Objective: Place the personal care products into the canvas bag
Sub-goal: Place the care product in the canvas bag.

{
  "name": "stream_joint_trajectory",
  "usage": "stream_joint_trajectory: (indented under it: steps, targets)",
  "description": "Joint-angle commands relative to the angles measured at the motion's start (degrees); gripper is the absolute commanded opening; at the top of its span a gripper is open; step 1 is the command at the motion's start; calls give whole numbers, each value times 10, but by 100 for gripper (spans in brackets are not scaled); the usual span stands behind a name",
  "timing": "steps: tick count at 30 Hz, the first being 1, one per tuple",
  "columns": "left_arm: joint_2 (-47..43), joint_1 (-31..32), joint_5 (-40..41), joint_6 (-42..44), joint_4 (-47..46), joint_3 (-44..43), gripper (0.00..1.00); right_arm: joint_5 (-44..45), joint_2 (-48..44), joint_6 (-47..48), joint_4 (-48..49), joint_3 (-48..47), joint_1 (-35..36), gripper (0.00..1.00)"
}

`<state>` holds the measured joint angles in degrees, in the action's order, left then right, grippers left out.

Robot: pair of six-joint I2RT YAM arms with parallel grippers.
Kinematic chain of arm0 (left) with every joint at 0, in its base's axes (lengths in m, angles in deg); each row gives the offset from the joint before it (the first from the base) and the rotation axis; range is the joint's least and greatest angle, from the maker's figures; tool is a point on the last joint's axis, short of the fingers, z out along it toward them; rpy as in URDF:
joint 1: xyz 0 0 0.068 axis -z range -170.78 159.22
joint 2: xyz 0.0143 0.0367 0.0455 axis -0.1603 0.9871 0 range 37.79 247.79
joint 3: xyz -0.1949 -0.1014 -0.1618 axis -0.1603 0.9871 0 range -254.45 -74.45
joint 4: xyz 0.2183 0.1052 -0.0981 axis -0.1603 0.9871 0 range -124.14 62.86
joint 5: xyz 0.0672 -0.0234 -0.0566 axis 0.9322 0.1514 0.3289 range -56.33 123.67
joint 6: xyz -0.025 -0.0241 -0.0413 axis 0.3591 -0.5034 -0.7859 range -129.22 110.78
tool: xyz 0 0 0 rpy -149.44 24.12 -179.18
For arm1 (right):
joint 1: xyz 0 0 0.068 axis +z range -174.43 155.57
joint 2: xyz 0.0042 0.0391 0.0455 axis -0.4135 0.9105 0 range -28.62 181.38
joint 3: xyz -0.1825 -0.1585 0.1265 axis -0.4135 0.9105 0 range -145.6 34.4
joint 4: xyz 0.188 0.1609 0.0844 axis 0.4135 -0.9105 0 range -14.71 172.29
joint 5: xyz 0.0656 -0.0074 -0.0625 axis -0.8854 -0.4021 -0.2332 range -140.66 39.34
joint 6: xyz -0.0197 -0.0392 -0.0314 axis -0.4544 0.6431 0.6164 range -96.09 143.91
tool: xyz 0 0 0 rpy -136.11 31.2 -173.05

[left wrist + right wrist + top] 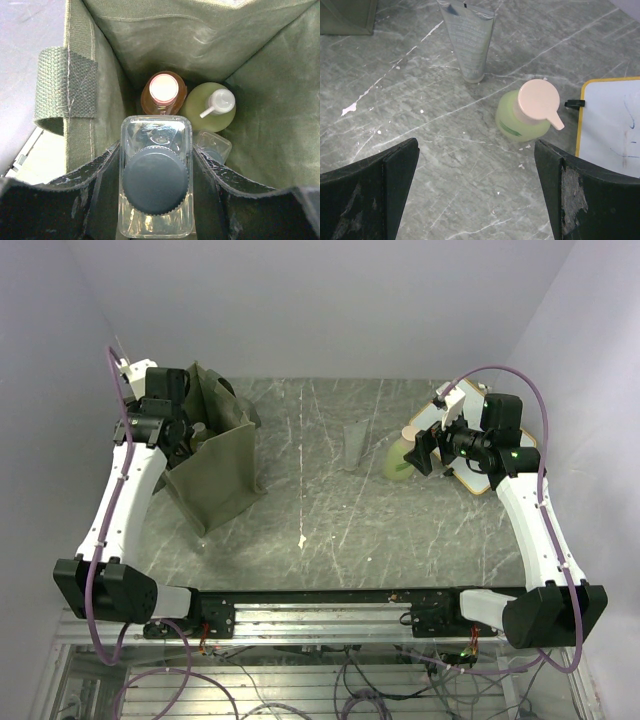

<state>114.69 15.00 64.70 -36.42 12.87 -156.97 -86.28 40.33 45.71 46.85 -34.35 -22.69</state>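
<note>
Inside the olive-green canvas bag [200, 40], an orange bottle [163, 92] with a pale round cap stands upright in the far corner. A yellow-green pump bottle [210, 107] touches it on the right. In front of that one, a second clear bottle [215, 147] shows only its shoulder.

Just above the bag's open mouth, the left hand [156, 155] grips a clear square bottle [156, 182] with a dark ribbed cap, one finger pressed against each flat side. A webbing handle [65, 90] is sewn to the bag's left wall.

Well to the right of the bag, a translucent grey tube [468, 42] stands on its cap on the grey marbled worktop [420, 100]. A pale green pump bottle [527, 112] with a cream top stands near it, farther from the bag. The right hand [476, 145] hangs above the worktop there with its fingers spread wide, holding nothing. A wood-framed whiteboard [612, 125] lies farthest from the bag.
</note>
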Motion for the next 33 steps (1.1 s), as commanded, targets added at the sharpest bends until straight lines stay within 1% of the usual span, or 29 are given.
stream_joint_trajectory:
  steps: [1,11,16,33]
  targets:
    - [-6,-6,0,-19,-62,-6,7,-9,-7,2,-3,-6,2,100]
    - [-5,-9,-29,-13,-82,23,7,-6,-18,4,0,4,4,100]
    - [-2,-9,-43,-9,-86,28,11,-4,-25,5,0,7,4,100]
    - [20,-18,-80,-8,-104,58,18,8,-42,8,1,18,4,100]
